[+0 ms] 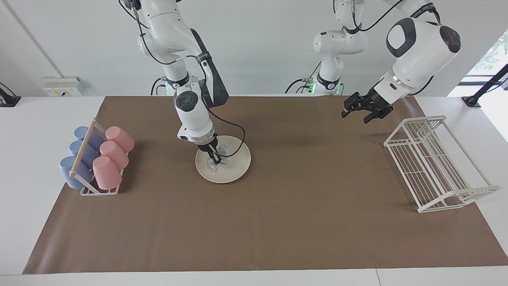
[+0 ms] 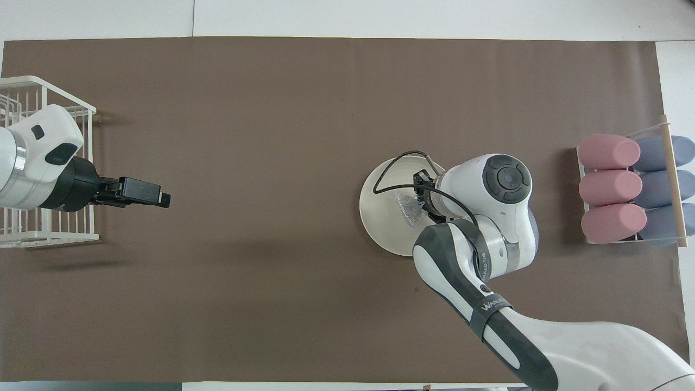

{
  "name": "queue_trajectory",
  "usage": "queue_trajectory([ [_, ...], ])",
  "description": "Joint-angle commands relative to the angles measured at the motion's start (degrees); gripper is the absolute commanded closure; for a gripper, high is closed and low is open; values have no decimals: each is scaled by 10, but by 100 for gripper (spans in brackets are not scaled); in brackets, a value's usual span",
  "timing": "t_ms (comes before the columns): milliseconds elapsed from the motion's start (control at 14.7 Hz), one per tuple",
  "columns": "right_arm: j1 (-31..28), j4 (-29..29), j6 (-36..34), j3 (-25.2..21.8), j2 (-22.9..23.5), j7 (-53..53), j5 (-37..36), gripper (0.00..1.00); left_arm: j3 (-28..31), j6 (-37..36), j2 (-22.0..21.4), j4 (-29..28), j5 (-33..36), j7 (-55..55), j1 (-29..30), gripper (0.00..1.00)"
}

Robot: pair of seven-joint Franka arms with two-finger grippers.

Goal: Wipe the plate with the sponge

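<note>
The cream-white plate [image 1: 237, 165] [image 2: 380, 217] lies on the brown mat, toward the right arm's end of the table. The crinkled silvery sponge [image 1: 223, 151] [image 2: 408, 208] rests on the plate's surface. My right gripper [image 1: 216, 159] [image 2: 424, 202] points straight down onto the plate and is shut on the sponge, pressing it against the plate. In the overhead view its wrist hides part of the plate and sponge. My left gripper [image 1: 355, 116] [image 2: 157, 196] is open and empty, and waits in the air beside the wire rack.
A white wire dish rack [image 1: 430, 163] [image 2: 32, 163] stands at the left arm's end. A rack of pink and blue cups [image 1: 97, 159] [image 2: 632, 187] lying on their sides stands at the right arm's end, close to the plate. The brown mat [image 1: 278, 222] covers the table's middle.
</note>
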Motion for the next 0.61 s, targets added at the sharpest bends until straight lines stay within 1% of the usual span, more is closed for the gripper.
queue_trajectory([
  [0, 38, -15, 29, 5, 14, 85, 6, 100, -3, 5, -5, 1, 13, -9, 5, 0],
  [136, 54, -10, 34, 6, 16, 125, 9, 100, -3, 5, -5, 1, 13, -9, 5, 0],
  [272, 64, -8, 38, 6, 16, 131, 50, 100, -3, 5, -5, 1, 13, -10, 5, 0],
  [340, 65, -8, 38, 6, 16, 127, 62, 100, -3, 5, -5, 1, 13, -10, 5, 0],
  [476, 63, -8, 39, 5, 16, 112, 62, 100, -4, 6, -5, 2, 13, -11, 5, 0],
  [543, 57, -10, 39, 4, 16, 85, 62, 100, -3, 7, -5, 1, 13, -11, 6, 0],
])
